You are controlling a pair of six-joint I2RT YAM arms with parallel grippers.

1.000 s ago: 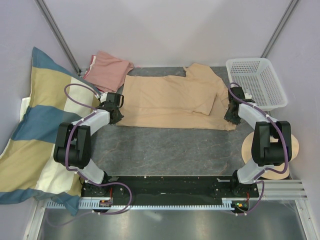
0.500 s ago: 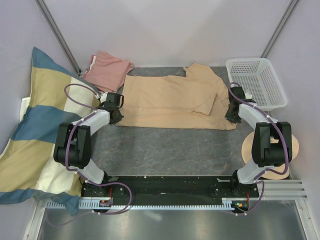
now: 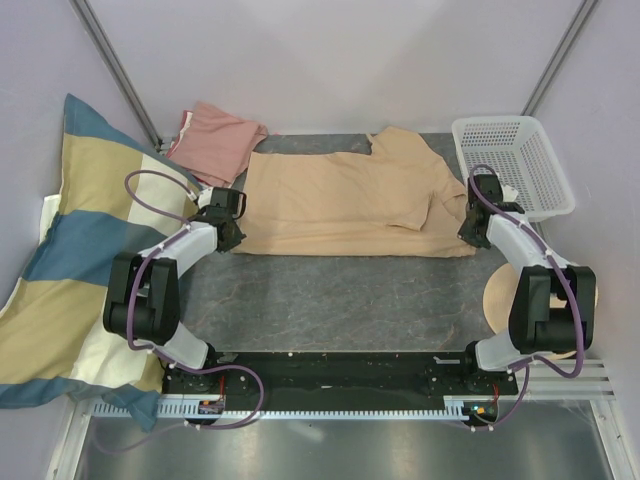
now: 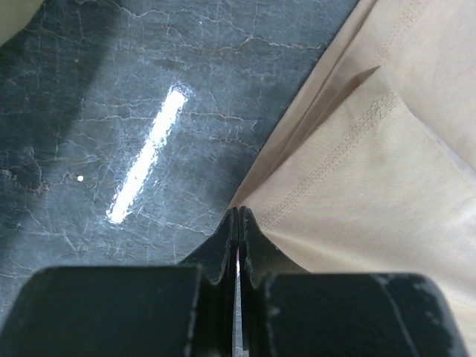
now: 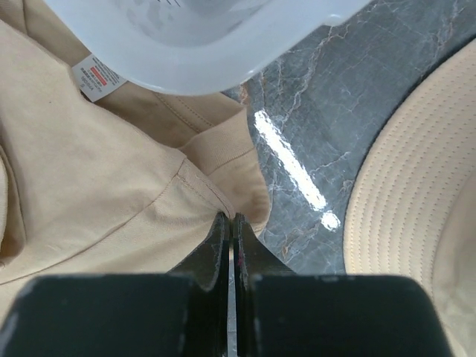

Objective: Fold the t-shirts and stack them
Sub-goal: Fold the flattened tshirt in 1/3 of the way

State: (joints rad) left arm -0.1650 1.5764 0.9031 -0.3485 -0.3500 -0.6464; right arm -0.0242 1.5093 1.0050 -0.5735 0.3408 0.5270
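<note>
Two t-shirts are on the bench (image 3: 330, 290). The tan t-shirt (image 3: 345, 205) lies spread flat across the far half. Its neck label (image 5: 97, 76) is toward the white basket (image 3: 548, 175) at the far right corner. The pink t-shirt (image 3: 215, 140) sits bunched at the far left corner, just beside the tan one's edge.

Your left jaws are clenched on the tan t-shirt's near left hem corner, as they were a second ago. Your right jaws stood partly apart a second ago and have now closed at the near right corner. They seem to have the cloth pinched, though the wrist view hides the contact at the very tips.

Your right arm's elbow has swung outward toward the right edge, over the beige hat (image 3: 497, 300). The striped pillow (image 3: 70, 230) at the left edge has not moved.
</note>
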